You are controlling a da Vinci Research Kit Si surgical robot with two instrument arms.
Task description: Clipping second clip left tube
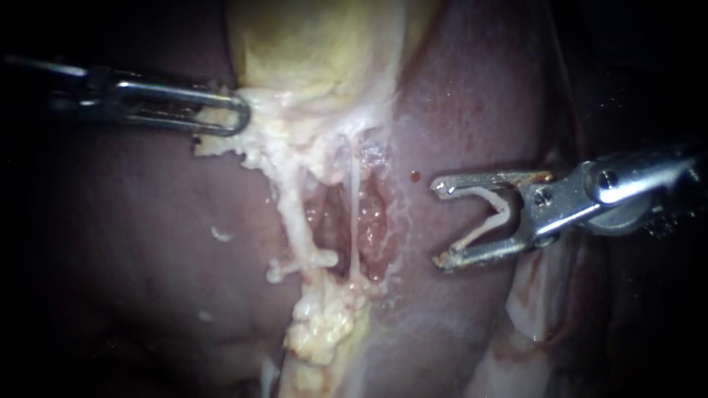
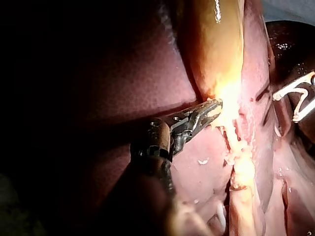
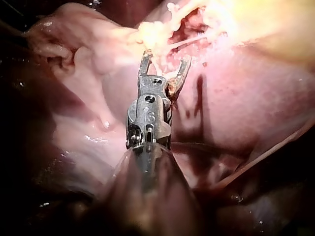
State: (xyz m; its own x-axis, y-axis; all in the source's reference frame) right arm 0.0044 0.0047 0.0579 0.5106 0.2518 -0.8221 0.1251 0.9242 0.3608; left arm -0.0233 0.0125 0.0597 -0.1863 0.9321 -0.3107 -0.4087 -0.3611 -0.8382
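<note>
The left tube (image 1: 293,215), thick and whitish, runs down from the gallbladder (image 1: 310,44). A thin right tube (image 1: 355,214) lies beside it. A white piece (image 1: 313,259) that looks like a clip crosses the left tube's lower end. My left instrument (image 1: 237,114) is shut on whitish tissue at the gallbladder's lower edge; the left wrist view shows this instrument (image 2: 211,110) gripping there too. My right instrument (image 1: 437,221) hangs to the right of both tubes, apart from them. Its jaws stand wide and hold a white clip (image 1: 498,210) between them. The right wrist view has this instrument (image 3: 166,58) just short of the tubes.
Dark red liver (image 1: 147,221) lies on both sides of the dissected bed. Yellowish fatty tissue (image 1: 321,332) sits below the tubes. A small drop of blood (image 1: 415,176) marks the liver near the right instrument's upper jaw.
</note>
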